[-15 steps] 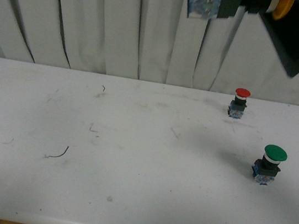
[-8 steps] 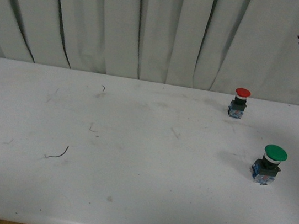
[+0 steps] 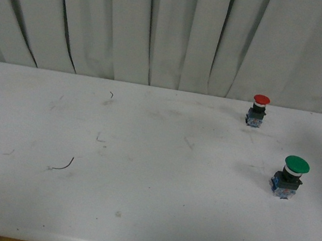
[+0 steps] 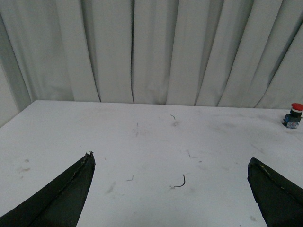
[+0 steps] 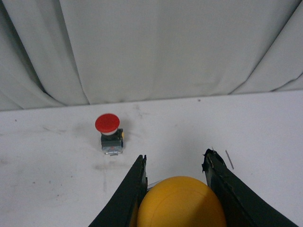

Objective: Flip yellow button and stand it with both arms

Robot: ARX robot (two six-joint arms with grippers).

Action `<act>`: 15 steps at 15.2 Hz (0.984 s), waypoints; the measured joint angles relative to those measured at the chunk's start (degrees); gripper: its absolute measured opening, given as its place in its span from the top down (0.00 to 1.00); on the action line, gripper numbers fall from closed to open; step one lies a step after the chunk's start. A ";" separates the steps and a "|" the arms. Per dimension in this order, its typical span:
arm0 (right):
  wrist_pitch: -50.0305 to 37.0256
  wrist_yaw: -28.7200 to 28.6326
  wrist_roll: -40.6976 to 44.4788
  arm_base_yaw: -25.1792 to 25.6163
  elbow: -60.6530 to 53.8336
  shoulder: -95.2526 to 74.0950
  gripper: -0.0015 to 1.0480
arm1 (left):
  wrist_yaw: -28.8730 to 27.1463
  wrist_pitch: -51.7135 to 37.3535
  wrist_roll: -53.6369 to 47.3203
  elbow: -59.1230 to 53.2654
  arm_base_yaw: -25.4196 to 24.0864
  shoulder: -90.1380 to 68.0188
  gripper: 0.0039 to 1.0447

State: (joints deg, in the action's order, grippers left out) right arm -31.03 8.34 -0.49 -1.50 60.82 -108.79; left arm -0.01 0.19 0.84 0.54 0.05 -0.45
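The yellow button point(image 5: 181, 202) is pinched in the jaws of right gripper point(image 5: 175, 157), seemingly clear of the table point(image 3: 144, 154); jaws of left gripper point(image 4: 171, 157) are spread wide.

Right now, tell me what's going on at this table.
The right pincer is shut on the yellow button, gripped by its cap and held up at the far right by the curtain. The left pincer hangs open over the table, holding nothing. The red button and green button stand upright, untouched.
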 joint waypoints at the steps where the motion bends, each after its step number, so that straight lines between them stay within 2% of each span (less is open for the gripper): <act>1: 2.80 1.09 -0.35 -0.09 3.65 -3.45 0.67 | 0.00 0.00 0.00 0.00 0.00 0.00 0.06; 6: 16.39 3.87 -3.76 -4.24 20.63 -16.72 0.67 | 0.00 0.00 0.00 0.00 0.00 0.00 0.06; 15: 21.27 5.18 -6.91 -5.64 26.03 -22.25 0.67 | 0.02 0.04 0.00 0.00 0.00 0.00 0.06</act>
State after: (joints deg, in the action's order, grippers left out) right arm -9.76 13.52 -7.40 -7.14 86.85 -131.04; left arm 0.01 0.23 0.84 0.54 0.05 -0.45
